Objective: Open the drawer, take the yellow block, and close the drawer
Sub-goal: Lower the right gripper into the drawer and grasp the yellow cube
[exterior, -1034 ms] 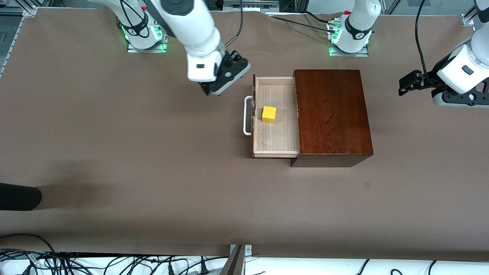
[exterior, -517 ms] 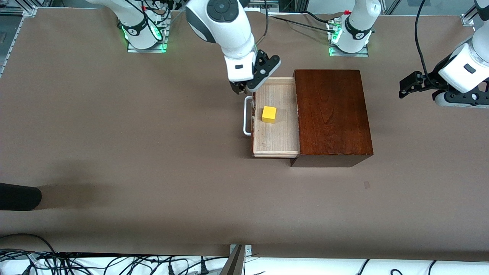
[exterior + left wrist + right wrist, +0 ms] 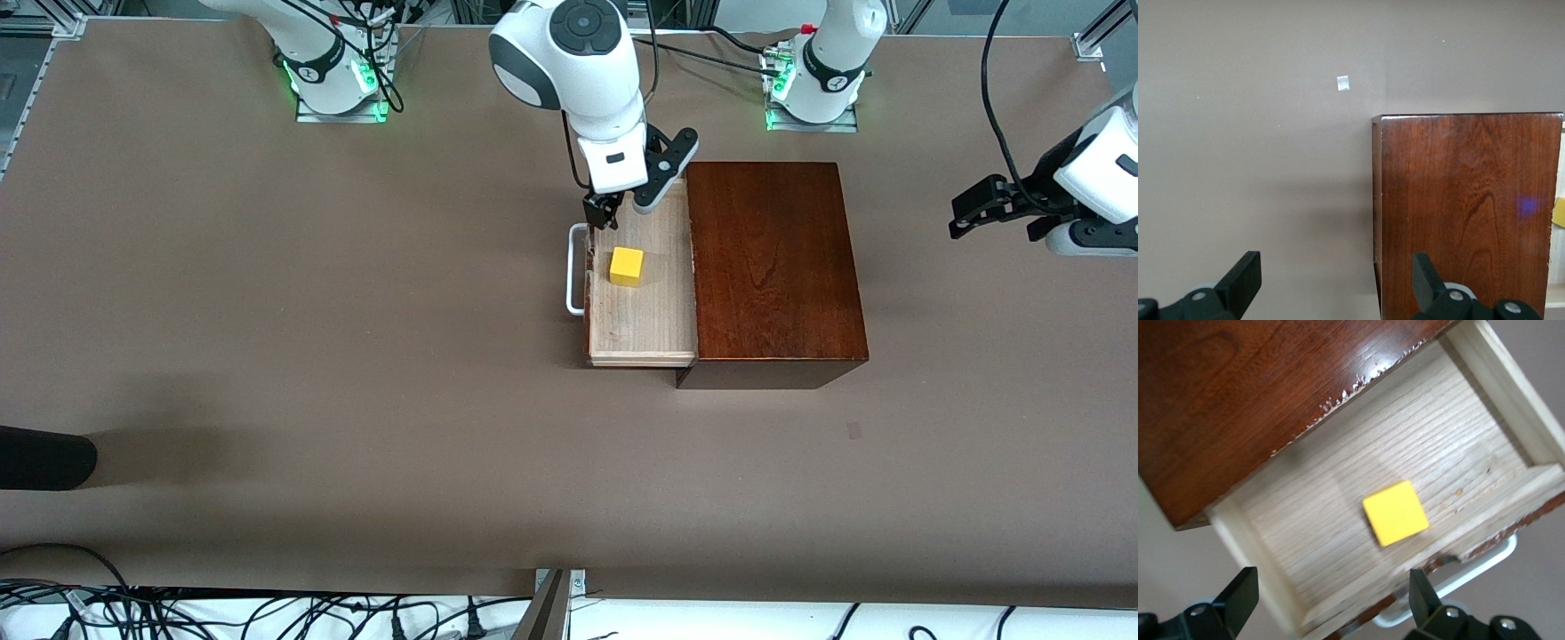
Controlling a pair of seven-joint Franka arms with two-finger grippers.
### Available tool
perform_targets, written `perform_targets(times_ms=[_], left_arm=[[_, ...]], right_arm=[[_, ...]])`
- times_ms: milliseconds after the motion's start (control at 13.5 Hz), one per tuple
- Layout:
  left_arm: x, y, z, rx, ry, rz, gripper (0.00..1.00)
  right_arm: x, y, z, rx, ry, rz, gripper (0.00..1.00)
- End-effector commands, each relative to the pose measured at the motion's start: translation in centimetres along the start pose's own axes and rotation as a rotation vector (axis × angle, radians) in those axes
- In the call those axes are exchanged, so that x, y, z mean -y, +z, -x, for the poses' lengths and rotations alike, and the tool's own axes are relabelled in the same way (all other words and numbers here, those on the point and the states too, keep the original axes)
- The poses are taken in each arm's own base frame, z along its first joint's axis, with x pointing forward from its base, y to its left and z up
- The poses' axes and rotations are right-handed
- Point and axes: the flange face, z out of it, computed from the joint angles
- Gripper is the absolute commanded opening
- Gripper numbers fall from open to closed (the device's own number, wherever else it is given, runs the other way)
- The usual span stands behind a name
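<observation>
the yellow block (image 3: 626,267) lies loose on the pale floor of the drawer (image 3: 653,329), which stands pulled out of the dark-brown wooden box (image 3: 772,267) toward the right arm's end of the bench (image 3: 267,311). the right pincer (image 3: 613,212) hangs over the part of the drawer farthest from the front camera, with the block nearer to that camera than the spot under it and not touched. its fingers (image 3: 1238,597) stand spread wide and have hold of nothing; in the right wrist view the block (image 3: 1395,513) shows between and ahead of the two tips.

the block sits near the drawer's front wall, just inside the white bar handle (image 3: 574,269), with bare wood all round it, most of it on the side nearer the front camera. low walls ring the tray; the box's edge closes the fourth side.

the block is a cube with no long axis; its sides lie nearly square to the drawer's walls. the drawer's long side runs toward the front camera.

the left pincer (image 3: 973,209) waits over bare bench toward the left arm's end, well apart from the box, fingers (image 3: 1245,280) spread and empty.
</observation>
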Motion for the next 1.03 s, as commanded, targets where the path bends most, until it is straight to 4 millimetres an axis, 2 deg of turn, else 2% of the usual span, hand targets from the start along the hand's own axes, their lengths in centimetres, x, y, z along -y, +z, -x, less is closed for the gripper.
perform_targets(times_ms=[0, 517, 961], left_arm=[[-0.8, 0.2, -1.2, -0.004, 0.012, 0.03, 1.0], [-2.4, 0.2, -1.7, -0.033, -0.005, 0.042, 1.0], [-2.6, 0.3, -1.6, -0.029, 0.001, 0.032, 1.0]], right_arm=[[-0.2, 0.8, -0.8, 0.002, -0.101, 0.03, 1.0], [-1.6, 6.0, -1.2, 0.002, -0.225, 0.072, 1.0], [-3.2, 9.1, -1.5, -0.035, -0.286, 0.1, 1.0]])
